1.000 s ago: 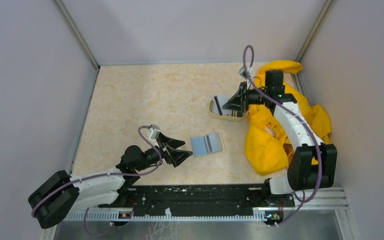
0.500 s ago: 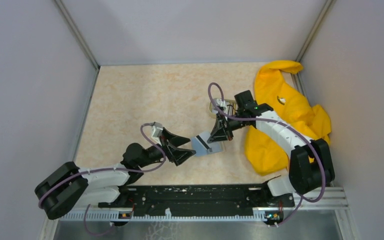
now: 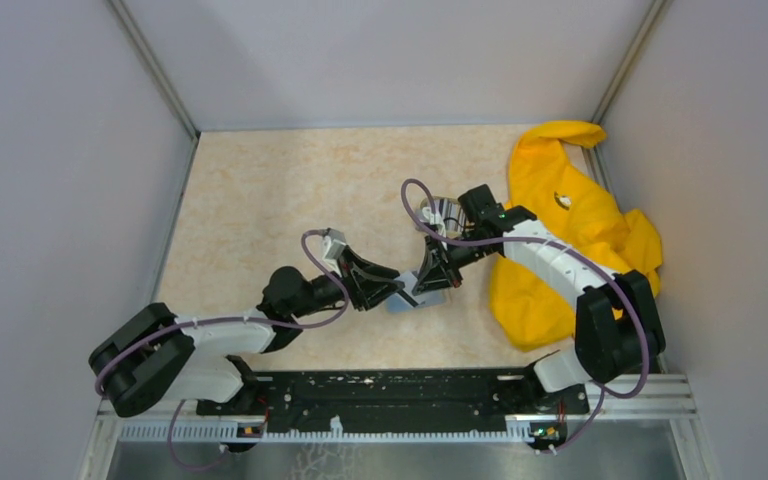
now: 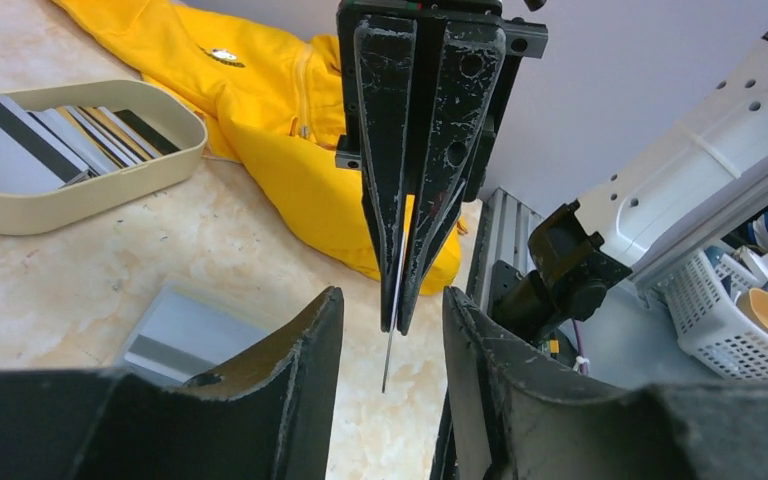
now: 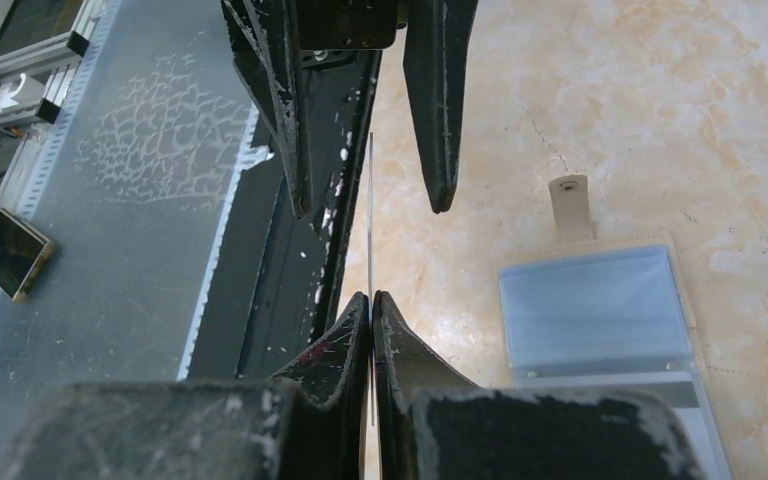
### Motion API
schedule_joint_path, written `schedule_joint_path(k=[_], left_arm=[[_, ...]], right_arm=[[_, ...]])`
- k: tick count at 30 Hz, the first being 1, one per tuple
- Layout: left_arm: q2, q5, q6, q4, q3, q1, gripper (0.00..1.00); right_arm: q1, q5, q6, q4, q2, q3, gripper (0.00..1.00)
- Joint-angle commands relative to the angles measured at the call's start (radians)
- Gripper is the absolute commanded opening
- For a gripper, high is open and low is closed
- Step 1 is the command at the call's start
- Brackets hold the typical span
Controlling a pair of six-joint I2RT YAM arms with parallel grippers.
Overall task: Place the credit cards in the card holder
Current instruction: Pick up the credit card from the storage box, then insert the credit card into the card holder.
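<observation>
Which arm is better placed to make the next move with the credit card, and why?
Left, probably. The right claw is shut on the credit card, edge-on; the left claw stands open around its free end, not touching, so closing it looks next. The card holder lies open nearby.

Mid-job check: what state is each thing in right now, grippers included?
Right gripper: shut on one credit card, held edge-on.
Left gripper: open, fingers either side of that card.
Card holder: lying open, blue inside up.
Dish: holding the other credit cards.
Yellow cloth: crumpled.
</observation>
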Motion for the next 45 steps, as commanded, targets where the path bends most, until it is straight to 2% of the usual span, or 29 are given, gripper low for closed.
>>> schedule_joint_path(k=[1, 9, 13, 16, 18, 19, 23, 25, 28, 31, 33, 34, 37, 38, 39, 41, 42, 43, 45], left_arm=[[0.019, 0.087, 0.036, -0.044, 0.043, 0.003, 0.47], [0.008, 0.127, 0.088, -0.150, 0.071, 0.003, 0.44], [0.004, 0.134, 0.106, -0.172, 0.076, 0.003, 0.37], [0.010, 0.148, 0.121, -0.194, 0.088, 0.003, 0.24], [0.012, 0.153, 0.126, -0.197, 0.092, 0.003, 0.05], [0.009, 0.153, 0.126, -0.197, 0.092, 0.003, 0.00], [-0.007, 0.137, 0.125, -0.192, 0.088, 0.003, 0.01], [-0.013, 0.115, 0.126, -0.207, 0.086, 0.003, 0.15], [-0.018, 0.116, 0.138, -0.221, 0.089, 0.003, 0.21], [-0.022, 0.118, 0.143, -0.225, 0.089, 0.002, 0.21], [-0.023, 0.129, 0.147, -0.221, 0.089, 0.003, 0.10], [-0.023, 0.137, 0.150, -0.221, 0.089, 0.003, 0.01], [-0.023, 0.158, 0.153, -0.220, 0.086, 0.003, 0.00], [-0.025, 0.151, 0.151, -0.220, 0.081, 0.003, 0.00], [-0.028, 0.143, 0.140, -0.221, 0.073, 0.006, 0.00], [-0.031, 0.133, 0.105, -0.220, 0.047, 0.026, 0.00], [-0.030, 0.135, 0.080, -0.219, 0.028, 0.042, 0.00], [-0.028, 0.137, 0.051, -0.218, 0.010, 0.060, 0.00], [-0.015, 0.152, -0.027, -0.207, -0.030, 0.107, 0.00]], right_arm=[[0.010, -0.010, -0.036, -0.013, 0.003, 0.053, 0.00], [0.013, -0.004, -0.033, -0.014, 0.007, 0.055, 0.00], [0.015, -0.003, -0.033, -0.014, 0.010, 0.054, 0.00], [0.019, 0.002, -0.033, -0.015, 0.011, 0.055, 0.00], [0.023, 0.008, -0.033, -0.015, 0.014, 0.054, 0.00], [0.025, 0.015, -0.033, -0.014, 0.015, 0.054, 0.00], [0.030, 0.035, -0.033, -0.014, 0.021, 0.056, 0.00], [0.033, 0.037, -0.033, -0.015, 0.023, 0.056, 0.00], [0.036, 0.041, -0.034, -0.016, 0.026, 0.057, 0.00], [0.039, 0.044, -0.034, -0.017, 0.029, 0.057, 0.00], [0.039, 0.044, -0.035, -0.018, 0.028, 0.059, 0.00], [0.039, 0.044, -0.035, -0.018, 0.030, 0.059, 0.00], [0.039, 0.048, -0.033, -0.019, 0.029, 0.061, 0.00], [0.039, 0.053, -0.032, -0.017, 0.031, 0.062, 0.02], [0.039, 0.061, -0.030, -0.017, 0.030, 0.067, 0.09], [0.039, 0.101, -0.005, -0.012, 0.026, 0.081, 0.42], [0.039, 0.138, 0.014, -0.006, 0.022, 0.090, 0.52], [0.037, 0.180, 0.034, 0.006, 0.017, 0.097, 0.58], [0.029, 0.272, 0.060, 0.046, -0.002, 0.093, 0.63]])
